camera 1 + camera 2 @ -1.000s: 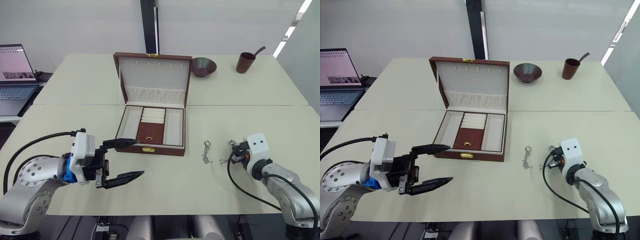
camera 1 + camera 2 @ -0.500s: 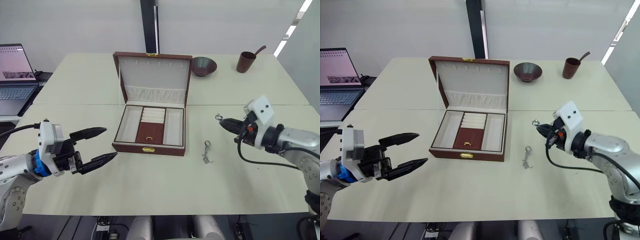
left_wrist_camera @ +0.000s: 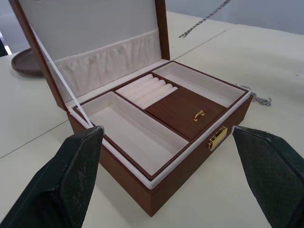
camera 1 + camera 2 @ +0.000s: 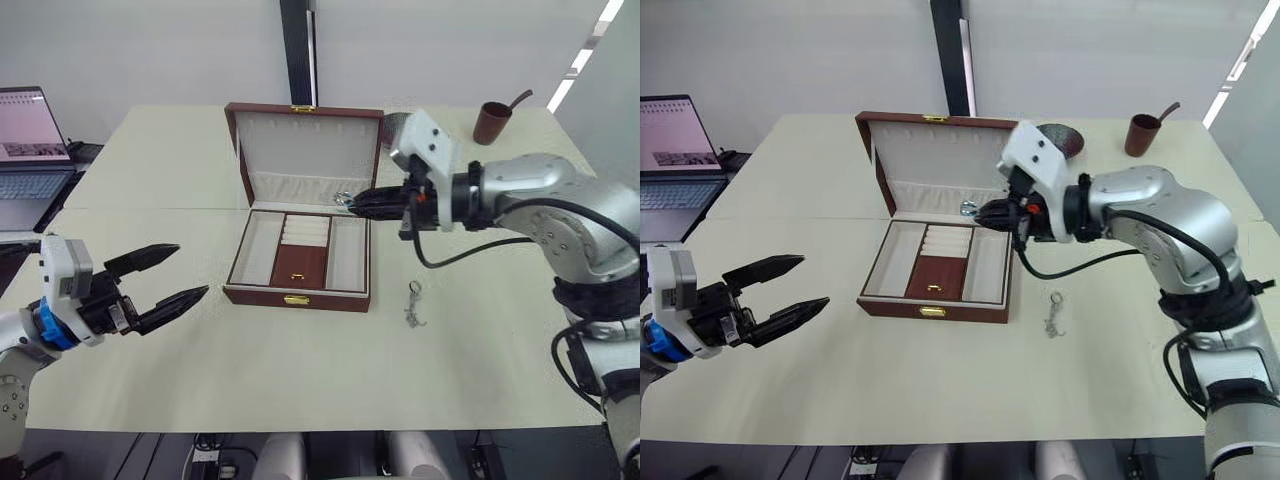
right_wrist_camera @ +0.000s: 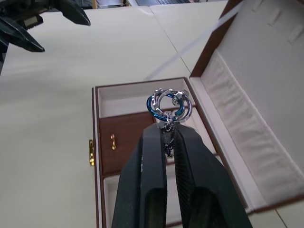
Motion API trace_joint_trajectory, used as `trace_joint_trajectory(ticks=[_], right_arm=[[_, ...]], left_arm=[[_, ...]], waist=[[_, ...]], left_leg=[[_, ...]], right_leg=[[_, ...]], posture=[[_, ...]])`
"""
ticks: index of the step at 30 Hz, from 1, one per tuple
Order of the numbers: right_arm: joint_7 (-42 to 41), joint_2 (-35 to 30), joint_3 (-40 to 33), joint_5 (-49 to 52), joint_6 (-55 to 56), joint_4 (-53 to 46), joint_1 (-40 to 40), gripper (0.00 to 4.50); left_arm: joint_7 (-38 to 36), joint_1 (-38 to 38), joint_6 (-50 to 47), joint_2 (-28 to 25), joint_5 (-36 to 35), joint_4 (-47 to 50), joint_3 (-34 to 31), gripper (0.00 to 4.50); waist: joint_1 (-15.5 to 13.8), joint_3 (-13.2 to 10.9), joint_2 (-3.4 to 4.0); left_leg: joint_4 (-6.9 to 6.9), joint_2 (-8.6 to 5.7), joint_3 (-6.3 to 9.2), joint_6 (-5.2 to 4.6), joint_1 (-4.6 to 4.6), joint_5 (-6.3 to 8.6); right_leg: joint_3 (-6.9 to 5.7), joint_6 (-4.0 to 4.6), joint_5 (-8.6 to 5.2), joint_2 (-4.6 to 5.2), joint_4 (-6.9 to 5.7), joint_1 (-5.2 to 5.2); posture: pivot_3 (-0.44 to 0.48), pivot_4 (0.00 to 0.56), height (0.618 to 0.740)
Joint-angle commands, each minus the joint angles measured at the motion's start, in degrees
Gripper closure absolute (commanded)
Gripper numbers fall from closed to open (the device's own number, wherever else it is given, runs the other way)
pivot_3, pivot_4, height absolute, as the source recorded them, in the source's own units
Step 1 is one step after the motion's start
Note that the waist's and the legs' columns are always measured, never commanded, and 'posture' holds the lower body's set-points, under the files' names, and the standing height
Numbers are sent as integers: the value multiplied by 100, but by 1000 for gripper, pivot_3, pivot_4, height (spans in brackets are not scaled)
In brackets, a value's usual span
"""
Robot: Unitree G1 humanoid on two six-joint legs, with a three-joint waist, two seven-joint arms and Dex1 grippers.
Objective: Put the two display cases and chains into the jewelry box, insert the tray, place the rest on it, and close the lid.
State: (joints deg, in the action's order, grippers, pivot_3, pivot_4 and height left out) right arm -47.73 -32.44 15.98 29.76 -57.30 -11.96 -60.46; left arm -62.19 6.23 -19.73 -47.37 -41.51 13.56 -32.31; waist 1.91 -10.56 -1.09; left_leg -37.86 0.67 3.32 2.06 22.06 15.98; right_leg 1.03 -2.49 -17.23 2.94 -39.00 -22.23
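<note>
The jewelry box [image 4: 298, 255] sits open on the table [image 4: 300, 370], its lid [image 4: 308, 150] standing upright at the back and the tray [image 3: 161, 111] already seated inside, its compartments bare. The right gripper [image 5: 167, 127] hangs above the tray's right side, fingers pinched together on a chain [image 5: 167, 105] just below its rings (one silvery, one blue). A second chain [image 4: 413, 305] lies on the table to the right of the box, well clear of it. The left gripper [image 4: 167, 283] hovers low over the table left of the box, fingers spread wide apart and holding nothing
</note>
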Motion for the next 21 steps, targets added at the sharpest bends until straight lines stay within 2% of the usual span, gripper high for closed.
trace_joint_trajectory(ticks=[1,7,12,15,21], right_arm=[[-113,537,260,-340,558,607,-552,4493],[-257,1673,764,-845,1310,1538,-976,4493],[-396,2102,1036,-1267,1824,2009,-898,4493],[-372,2494,1409,-1728,2405,2668,-765,4493],[-413,2849,1595,-2290,3061,3408,-593,4493]], left_arm=[[259,48,-95,87,-130,137,-272,0],[484,299,-158,251,-117,247,-435,0],[684,356,-205,344,-181,343,-493,0],[800,392,-230,414,-212,451,-515,0],[911,443,-274,441,-265,576,-525,0]], waist=[[1,0,0],[8,1,-1],[-11,2,-3],[4,3,-5],[12,3,-5]], left_leg=[[0,0,0,0,-1,0],[3,3,0,1,0,0],[1,-3,3,1,0,0],[2,-4,1,2,-3,0],[4,-1,0,2,-2,0]], right_leg=[[-2,0,0,0,0,-1],[-6,2,1,1,-2,-7],[-9,2,2,8,-3,-6],[-9,3,2,9,-2,-5],[-11,6,4,5,-3,-8]], posture=[[0,150,733],[0,150,733],[0,150,733],[0,150,733],[0,150,733]])
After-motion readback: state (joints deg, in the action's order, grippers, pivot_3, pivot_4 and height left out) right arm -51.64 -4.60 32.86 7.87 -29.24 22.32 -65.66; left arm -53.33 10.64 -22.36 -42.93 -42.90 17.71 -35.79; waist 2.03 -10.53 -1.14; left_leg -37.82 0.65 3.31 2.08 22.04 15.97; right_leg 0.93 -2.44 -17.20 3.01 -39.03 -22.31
